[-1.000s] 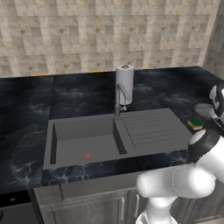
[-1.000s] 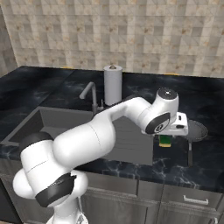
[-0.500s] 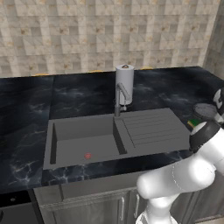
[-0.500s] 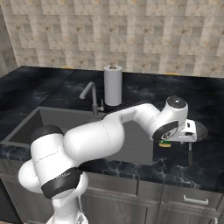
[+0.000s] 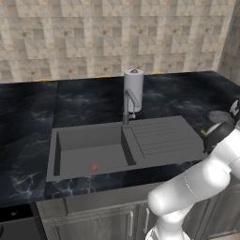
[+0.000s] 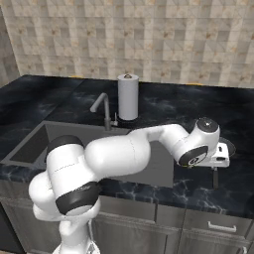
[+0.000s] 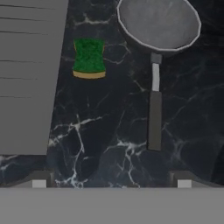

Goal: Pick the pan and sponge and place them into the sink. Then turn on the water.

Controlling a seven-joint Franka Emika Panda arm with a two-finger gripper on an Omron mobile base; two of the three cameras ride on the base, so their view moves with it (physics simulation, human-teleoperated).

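pan: the round dark grey pan [image 7: 159,22] lies on the black marbled surface [image 7: 113,122] right of the sink, its top edge cut off in the hand view; its long thin handle [image 7: 154,109] points toward the camera.
sponge: the sponge [image 7: 89,57] lies green face up with a yellow edge showing, just beside the ribbed drainboard [image 7: 26,74], near the pan but apart from it.
sink: the grey sink [image 5: 89,150] is set in the surface, a small red drain spot [image 5: 94,167] on its floor and a grey faucet [image 5: 129,106] at its back rim.
fingers: the gripper [image 7: 111,181] hangs above the surface over the stretch between sponge and pan handle; the fingers [image 7: 39,179] stand wide apart with nothing between them.
hidden: in the left base view the arm's wrist covers the pan's handle and most of the sponge; most of the pan's round body and a speck of green are seen. In the right base view the hand hides the sponge and most of the pan.
surroundings: a pale grey upright cylinder [image 6: 128,96] with a cap stands behind the faucet; a beige tiled wall [image 5: 112,37] runs behind, and grey cabinet fronts [image 6: 198,233] sit below.
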